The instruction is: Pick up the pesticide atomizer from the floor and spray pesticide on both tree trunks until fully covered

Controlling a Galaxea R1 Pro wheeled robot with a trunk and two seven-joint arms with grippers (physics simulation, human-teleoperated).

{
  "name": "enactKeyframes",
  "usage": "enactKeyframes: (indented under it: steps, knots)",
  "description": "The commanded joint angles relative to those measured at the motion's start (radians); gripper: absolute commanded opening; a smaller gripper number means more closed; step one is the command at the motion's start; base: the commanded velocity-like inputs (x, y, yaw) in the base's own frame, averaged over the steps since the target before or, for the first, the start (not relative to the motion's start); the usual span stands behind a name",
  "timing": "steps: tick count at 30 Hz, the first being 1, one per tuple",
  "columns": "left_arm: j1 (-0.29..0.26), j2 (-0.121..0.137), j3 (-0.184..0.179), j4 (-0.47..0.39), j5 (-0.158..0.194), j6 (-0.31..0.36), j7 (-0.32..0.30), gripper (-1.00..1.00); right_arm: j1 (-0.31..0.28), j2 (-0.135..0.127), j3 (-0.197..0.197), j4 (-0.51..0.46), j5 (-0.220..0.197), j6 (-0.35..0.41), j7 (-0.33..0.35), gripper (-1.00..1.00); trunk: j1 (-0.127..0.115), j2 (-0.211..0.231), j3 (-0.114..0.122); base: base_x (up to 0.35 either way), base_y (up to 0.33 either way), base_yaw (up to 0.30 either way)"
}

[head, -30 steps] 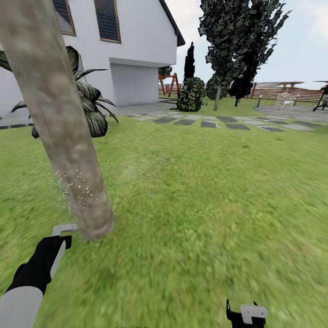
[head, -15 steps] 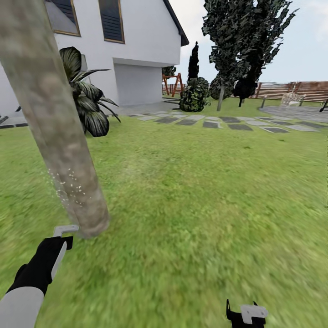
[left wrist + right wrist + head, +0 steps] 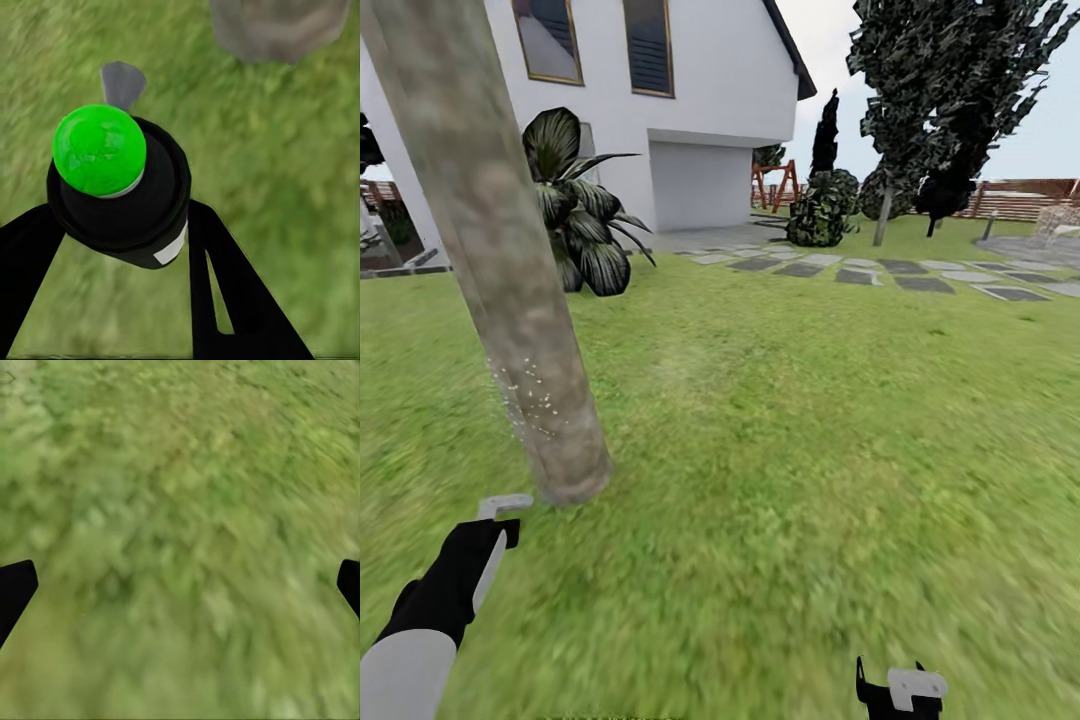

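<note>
Left wrist view: the left gripper (image 3: 112, 247) seemingly clamps the pesticide atomizer (image 3: 120, 187) between its fingers — tree trunk (image 3: 277, 26) near.

green lawn (image 3: 810, 420) carries the mottled tree trunk (image 3: 500, 270), a striped-leaf plant (image 3: 580, 225) and grey stepping stones (image 3: 880, 275).

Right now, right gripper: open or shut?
Open. In the right wrist view both fingertips sit at opposite picture edges with only grass between them, holding nothing.
</note>
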Motion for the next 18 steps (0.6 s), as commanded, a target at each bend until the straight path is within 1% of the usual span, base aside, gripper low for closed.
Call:
enactKeyframes:
  steps: [1,6,9,13,18]
  knots:
    - [0.0,0.0,0.0,0.0,-0.001,0.0,0.0,-1.0,0.0,0.0,0.0,0.0,0.0,0.0,0.0,1.0,0.0,0.0,0.0,0.0,-0.273,0.131]
    - [0.0,0.0,0.0,0.0,-0.001,0.002,0.0,-1.0,0.0,-0.001,0.0,0.0,0.0,0.0,0.0,1.0,0.0,0.0,0.0,0.0,-0.273,0.032]
    - [0.0,0.0,0.001,0.0,0.001,0.002,0.0,-1.0,0.0,-0.002,0.0,0.0,0.0,0.0,0.0,1.0,0.0,0.0,0.0,0.076,-0.272,0.002]
    - [0.0,0.0,0.001,0.0,0.005,0.0,0.0,-1.0,0.0,-0.002,0.0,0.0,0.0,0.0,0.0,1.0,0.0,0.0,0.0,0.191,-0.223,0.0]
    - [0.0,0.0,0.002,0.0,0.005,0.0,0.0,-1.0,0.0,-0.002,0.0,0.0,0.0,0.0,0.0,1.0,0.0,0.0,0.0,0.277,-0.142,0.0]
